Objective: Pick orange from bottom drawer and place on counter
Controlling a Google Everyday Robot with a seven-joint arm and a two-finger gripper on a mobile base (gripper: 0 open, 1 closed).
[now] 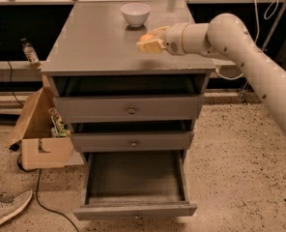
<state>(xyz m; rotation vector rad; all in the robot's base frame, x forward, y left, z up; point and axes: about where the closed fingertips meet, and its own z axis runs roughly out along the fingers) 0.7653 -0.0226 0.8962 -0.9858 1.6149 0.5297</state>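
Note:
My gripper is shut on the orange, a small round orange fruit seen between the pale fingers. It holds the fruit just above the counter, over the right middle of the grey top, in front of the white bowl. The white arm reaches in from the right. The bottom drawer stands pulled open at the foot of the cabinet, and its dark floor shows nothing in it.
A white bowl stands at the back of the counter. The two upper drawers are slightly ajar. An open cardboard box with items sits left of the cabinet. A shoe and a cable lie on the floor at left.

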